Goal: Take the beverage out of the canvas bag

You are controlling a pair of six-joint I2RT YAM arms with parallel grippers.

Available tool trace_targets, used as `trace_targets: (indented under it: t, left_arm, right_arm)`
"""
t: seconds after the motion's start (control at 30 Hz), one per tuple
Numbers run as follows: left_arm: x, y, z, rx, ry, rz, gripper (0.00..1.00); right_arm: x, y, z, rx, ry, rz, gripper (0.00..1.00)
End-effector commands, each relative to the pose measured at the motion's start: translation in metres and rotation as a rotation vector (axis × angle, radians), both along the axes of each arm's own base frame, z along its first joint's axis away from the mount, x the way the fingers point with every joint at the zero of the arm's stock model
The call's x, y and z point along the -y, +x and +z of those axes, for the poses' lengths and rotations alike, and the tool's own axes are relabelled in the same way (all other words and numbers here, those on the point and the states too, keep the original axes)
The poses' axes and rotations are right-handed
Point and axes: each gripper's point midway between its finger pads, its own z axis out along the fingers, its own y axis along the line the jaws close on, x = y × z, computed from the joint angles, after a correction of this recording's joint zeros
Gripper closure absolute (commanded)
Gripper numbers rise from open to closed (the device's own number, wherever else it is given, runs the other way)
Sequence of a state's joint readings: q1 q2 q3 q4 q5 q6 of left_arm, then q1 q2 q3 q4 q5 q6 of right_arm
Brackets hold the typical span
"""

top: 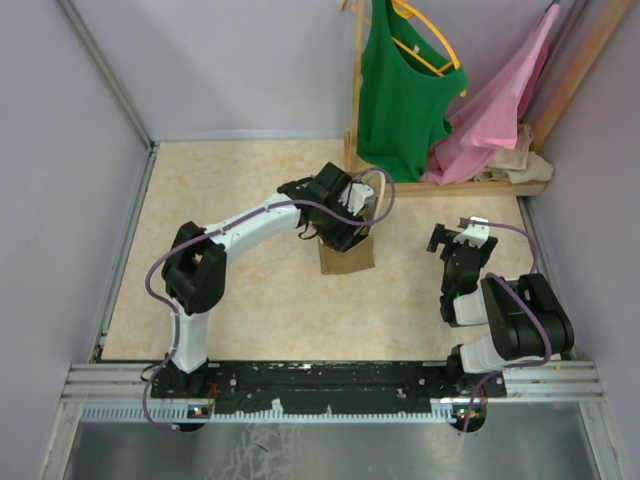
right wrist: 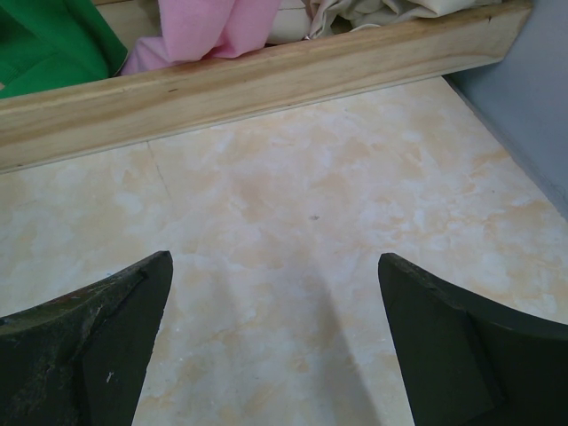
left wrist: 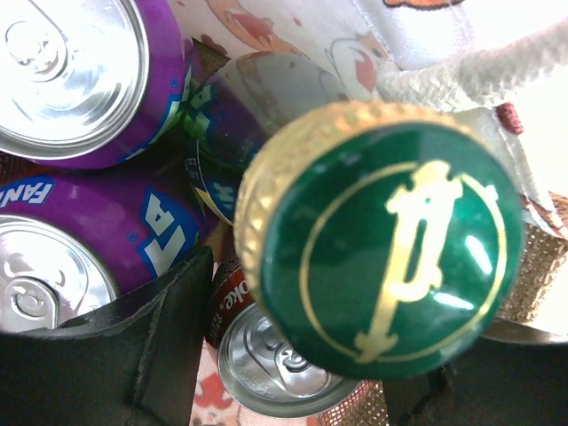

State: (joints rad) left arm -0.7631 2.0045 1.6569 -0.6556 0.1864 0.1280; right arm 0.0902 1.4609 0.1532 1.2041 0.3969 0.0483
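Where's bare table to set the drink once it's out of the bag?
Bare table between the canvas bag, left arm and right arm; the far-left corner by the wall; the strip from the right end effector to the wooden rack base. Crowded: inside the bag, cans packed around a green-capped bottle.

Top view was evenly lit and moderately bright, with only faint soft shadows under the arms on the table point(top: 250, 300). Left wrist view was shot very close. The green bottle cap point(left wrist: 390, 240) was out of focus, glare spots sat on it and the can lids point(left wrist: 62, 62), and the rope handle point(left wrist: 479, 75) was blown out white. Right wrist view was sharp on the tabletop, with a pale shadow streak near the right gripper point(right wrist: 275, 346). Its fingers point(right wrist: 89, 355) were dark and showed little detail.
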Motion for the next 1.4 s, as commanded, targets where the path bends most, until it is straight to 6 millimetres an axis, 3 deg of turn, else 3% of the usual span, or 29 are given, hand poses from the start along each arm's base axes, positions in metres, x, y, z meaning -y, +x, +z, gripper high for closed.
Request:
trace_targets:
  t: [0.0, 0.33, 0.37, 0.43, 0.57, 0.67, 0.83, 0.9, 1.13, 1.37]
  left_arm:
    - [-0.05, -0.023, -0.036, -0.128, 0.231, 0.017, 0.51]
    - [-0.06, -0.007, -0.008, -0.042, 0.277, 0.053, 0.41]
    - [-0.059, -0.006, -0.007, -0.039, 0.277, 0.053, 0.36]
    - [-0.06, -0.007, -0.011, -0.05, 0.287, 0.049, 0.03]
    - [-0.06, -0.012, -0.019, -0.082, 0.3, 0.039, 0.03]
    - [-0.061, -0.015, -0.021, -0.097, 0.304, 0.036, 0.13]
    - [-0.056, -0.016, -0.017, -0.094, 0.266, 0.027, 0.83]
    - [-0.054, -0.015, -0.014, -0.088, 0.252, 0.025, 0.96]
    - [-0.044, -0.01, 0.01, -0.037, 0.178, 0.011, 1.0]
    - [-0.034, 0.002, 0.07, 0.113, 0.07, -0.019, 1.0]
  right_arm:
    - [0.002, 0.007, 0.019, 0.07, 0.007, -0.011, 0.01]
    - [0.002, 0.007, 0.019, 0.07, 0.007, -0.01, 0.01]
    - [0.002, 0.007, 0.019, 0.07, 0.008, -0.01, 0.01]
    - [0.002, 0.007, 0.019, 0.07, 0.008, -0.011, 0.01]
    - [0.002, 0.007, 0.02, 0.071, 0.008, -0.011, 0.01]
    - [0.002, 0.007, 0.019, 0.07, 0.008, -0.011, 0.01]
    - [0.002, 0.007, 0.019, 0.07, 0.008, -0.012, 0.01]
    - [0.002, 0.007, 0.019, 0.07, 0.008, -0.012, 0.01]
    - [0.002, 0.007, 0.019, 0.07, 0.008, -0.01, 0.01]
    - [0.002, 0.007, 0.02, 0.071, 0.008, -0.011, 0.01]
